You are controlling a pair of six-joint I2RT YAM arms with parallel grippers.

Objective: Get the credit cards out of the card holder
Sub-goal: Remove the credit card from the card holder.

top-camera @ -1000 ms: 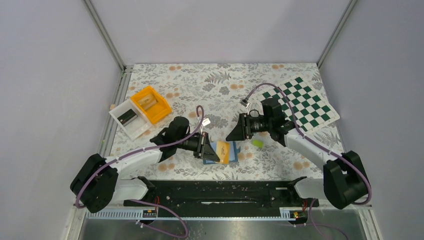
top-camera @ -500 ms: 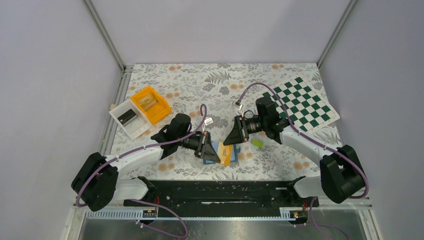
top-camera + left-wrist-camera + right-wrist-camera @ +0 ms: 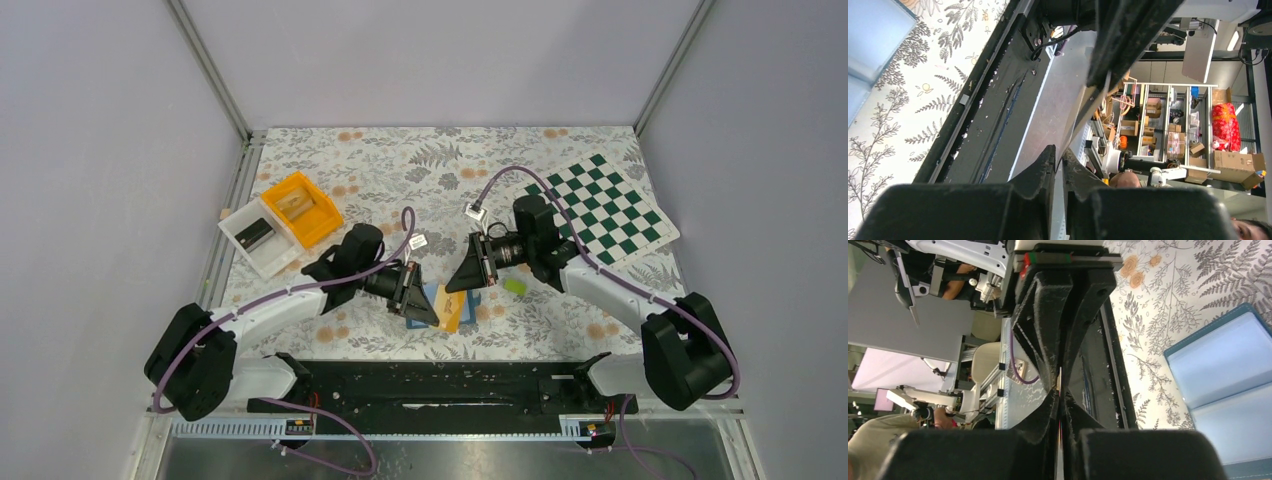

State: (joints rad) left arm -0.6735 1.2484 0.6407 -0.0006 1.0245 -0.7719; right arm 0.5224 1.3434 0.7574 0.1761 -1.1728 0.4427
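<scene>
The blue-teal card holder [image 3: 432, 294] lies open and flat on the floral cloth, and it shows in the right wrist view [image 3: 1228, 380] and the left wrist view [image 3: 873, 35]. An orange-tan credit card [image 3: 453, 311] stands tilted above it, between both grippers. My left gripper [image 3: 431, 314] [image 3: 1059, 157] is shut on the card's left edge. From the other side my right gripper [image 3: 459, 284] [image 3: 1059, 390] is shut on the same card, which shows only as a thin edge between the jaws. A lime-green credit card [image 3: 515, 286] lies loose on the cloth to the right.
An orange bin [image 3: 302, 208] and a white bin [image 3: 255, 235] stand at the back left. A green-and-white chessboard [image 3: 605, 205] lies at the back right. The black base rail [image 3: 440, 385] runs along the near edge.
My right gripper has moved slightly toward the near edge and closed on the orange-tan card. The left gripper has stayed in place with the card.
</scene>
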